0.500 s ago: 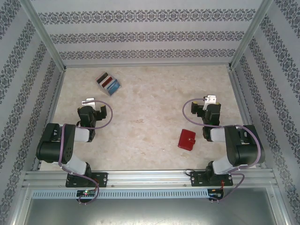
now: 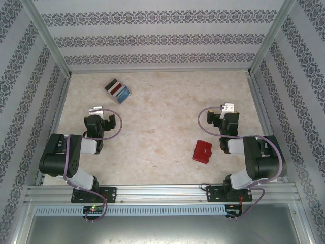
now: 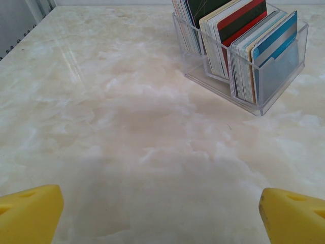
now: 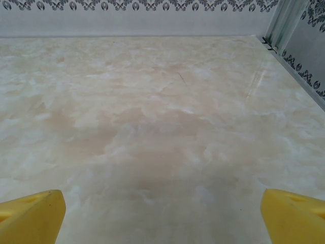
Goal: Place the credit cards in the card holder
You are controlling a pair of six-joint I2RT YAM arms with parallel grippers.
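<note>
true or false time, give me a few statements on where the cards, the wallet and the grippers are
1. The red wallet lies closed on the table, on the right side. True.
2. The credit cards are tucked into the wallet. False: they stand upright in a clear plastic box.
3. The left gripper is shut on a card. False: its jaws stand open, holding nothing.
4. The right gripper is open above the table. True.
</note>
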